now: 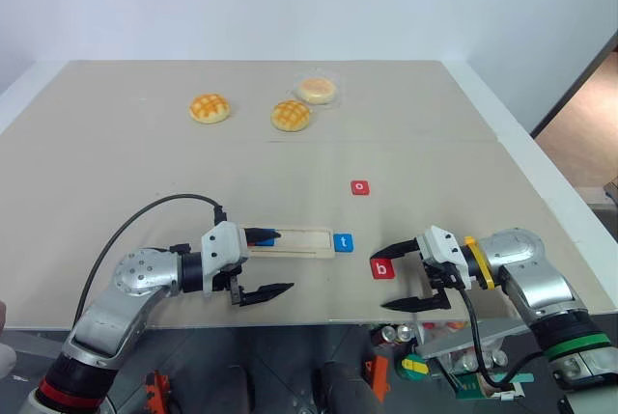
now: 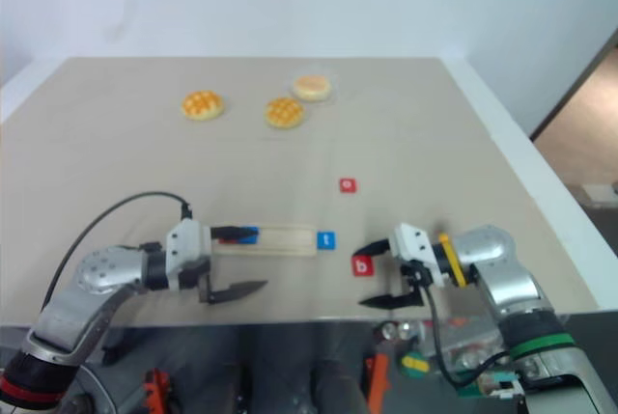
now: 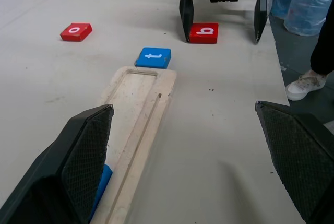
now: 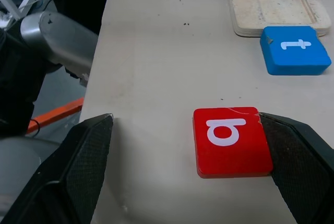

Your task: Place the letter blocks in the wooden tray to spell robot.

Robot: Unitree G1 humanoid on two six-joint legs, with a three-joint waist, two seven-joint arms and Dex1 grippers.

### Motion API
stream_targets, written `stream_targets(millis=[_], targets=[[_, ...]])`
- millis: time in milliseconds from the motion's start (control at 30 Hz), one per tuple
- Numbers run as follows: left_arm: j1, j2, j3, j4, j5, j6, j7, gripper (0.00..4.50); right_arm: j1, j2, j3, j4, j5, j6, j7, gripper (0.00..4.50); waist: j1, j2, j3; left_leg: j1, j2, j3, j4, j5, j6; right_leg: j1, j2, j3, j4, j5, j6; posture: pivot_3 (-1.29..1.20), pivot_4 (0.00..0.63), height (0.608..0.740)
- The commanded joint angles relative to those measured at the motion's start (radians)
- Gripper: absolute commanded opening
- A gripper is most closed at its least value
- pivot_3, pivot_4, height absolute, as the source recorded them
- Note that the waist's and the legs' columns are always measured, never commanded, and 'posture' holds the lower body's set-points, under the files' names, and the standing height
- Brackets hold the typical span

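The wooden tray (image 1: pixel 294 240) lies near the table's front edge. A blue letter block (image 3: pixel 104 178) sits at its left end, mostly hidden by a finger of my left gripper (image 1: pixel 283 262), which is open and straddles that end. The blue "t" block (image 1: pixel 344 242) rests on the table against the tray's right end. To its right lies the red "b" block (image 4: pixel 232 140), between the wide-open fingers of my right gripper (image 1: pixel 381 279), close beside one finger (image 4: pixel 297 156). A red "o" block (image 1: pixel 360 186) lies farther back on the table.
Three round golden buns (image 1: pixel 210 108) (image 1: pixel 291 115) (image 1: pixel 317 90) sit at the back of the table. The table's front edge runs just below both grippers. Beyond the table's right edge, the left wrist view shows a person's shoe (image 3: pixel 301 86).
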Motion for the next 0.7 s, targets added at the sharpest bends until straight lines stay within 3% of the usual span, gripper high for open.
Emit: stream_targets(millis=[33, 700], targets=[[-0.031, -0.006, 0.014, -0.026, -0.037, 0.003, -0.015, 4.50, 0.030, -0.010, -0.051, -0.047, 0.023, 0.041, -0.041, 4.23, 0.000, 0.000, 0.000, 0.002, 0.000, 0.000, 0.000, 0.000, 0.000, 0.002, 0.000, 0.000, 0.000, 0.000, 0.000, 0.00, 0.150, 0.740], [-0.071, 0.014, 0.001, 0.013, -0.083, -0.023, -0.160, 4.50, 0.096, 0.006, -0.077, -0.117, 0.058, 0.132, -0.132, 4.23, 0.000, 0.000, 0.000, 0.005, 0.000, 0.001, 0.000, 0.000, 0.000, 0.005, 0.000, 0.001, 0.000, -0.001, -0.001, 0.00, 0.150, 0.740]])
